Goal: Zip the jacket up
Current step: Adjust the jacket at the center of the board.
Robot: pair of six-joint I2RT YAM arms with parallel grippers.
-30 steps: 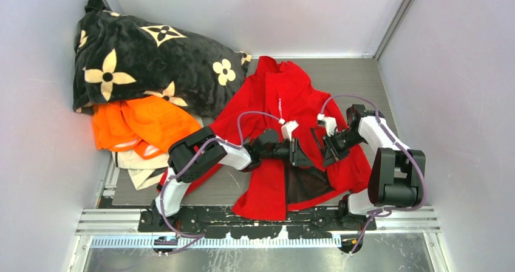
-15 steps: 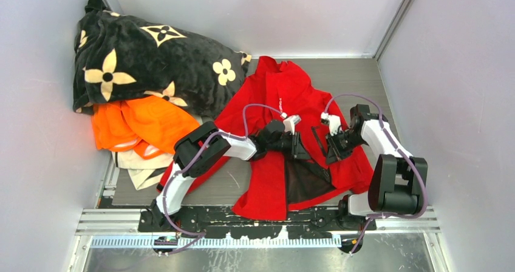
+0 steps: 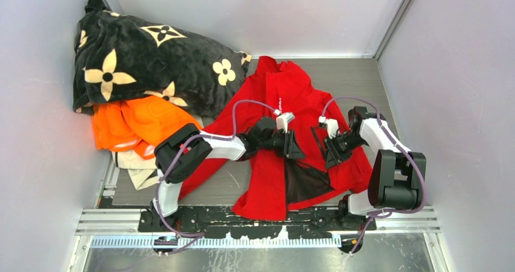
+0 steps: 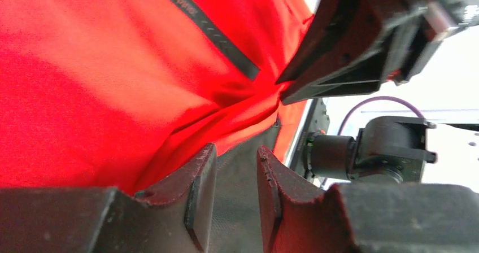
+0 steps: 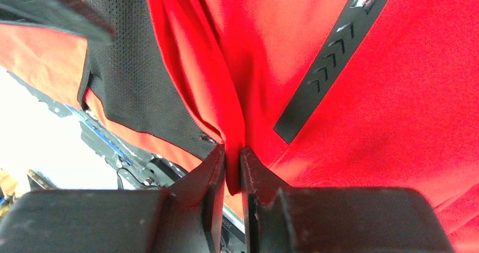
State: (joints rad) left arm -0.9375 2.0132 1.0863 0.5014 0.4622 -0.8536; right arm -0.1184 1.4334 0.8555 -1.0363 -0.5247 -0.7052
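Note:
The red jacket [image 3: 285,96] lies spread on the table, its lower front open on the dark lining [image 3: 305,184]. My left gripper [image 3: 292,146] rests at the jacket's middle. In the left wrist view [image 4: 237,165] its jaws stand a little apart, with dark mesh lining showing in the gap and red cloth [image 4: 113,66] to the left. My right gripper [image 3: 324,147] is just to its right. In the right wrist view it [image 5: 232,154] is shut on a fold of the jacket's red front edge, next to the lining [image 5: 130,78] and a dark pocket slit [image 5: 322,78].
A black flower-patterned blanket [image 3: 146,59] is piled at the back left, with an orange garment [image 3: 143,123] and a beige cloth [image 3: 143,169] in front of it. Grey walls close in on three sides. A metal rail [image 3: 261,220] runs along the near edge.
My left arm's elbow has swung left, and its gripper has shifted slightly left and back on the jacket. My right gripper has stayed almost where it was, still holding the fold.

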